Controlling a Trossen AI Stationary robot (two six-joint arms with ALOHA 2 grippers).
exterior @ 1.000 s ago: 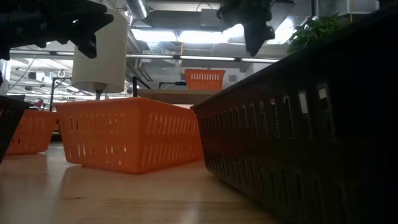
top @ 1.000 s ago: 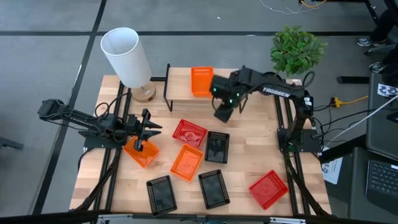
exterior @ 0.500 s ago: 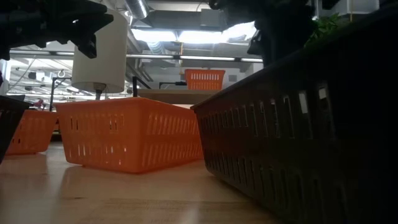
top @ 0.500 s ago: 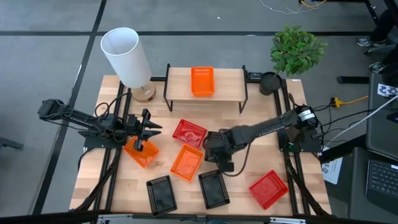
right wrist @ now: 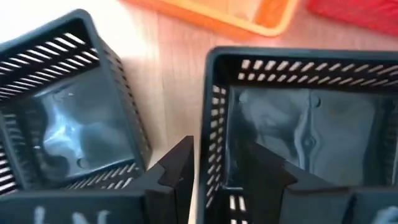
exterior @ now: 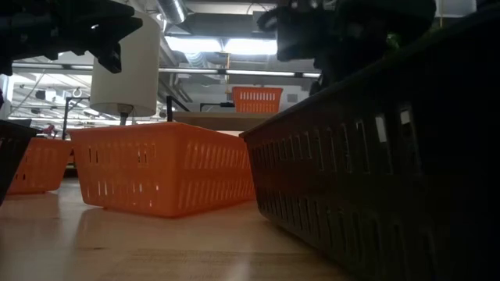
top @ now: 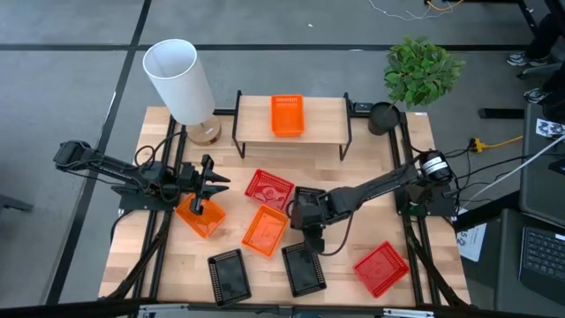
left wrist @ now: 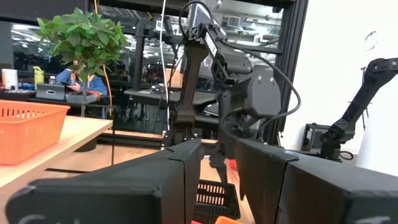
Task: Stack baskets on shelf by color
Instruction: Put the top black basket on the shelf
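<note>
Black basket [top: 307, 208] sits mid-table, just right of the flat orange basket [top: 265, 230], long axis running toward the shelf [top: 328, 120]; dark mesh walls, glossy floor, open side up. Right gripper [right wrist: 211, 163] is directly over its near short wall, fingers apart and straddling that rim, one inside, one outside, not yet clamped. Second black basket [right wrist: 62, 112] lies just beside, a narrow strip of tabletop between them. Right arm is clearly the nearer one. Left gripper [top: 205, 184] hovers over the tilted orange basket [top: 199, 215] at the table's left, fingers slightly apart. One orange basket [top: 286, 115] already on the shelf.
</note>
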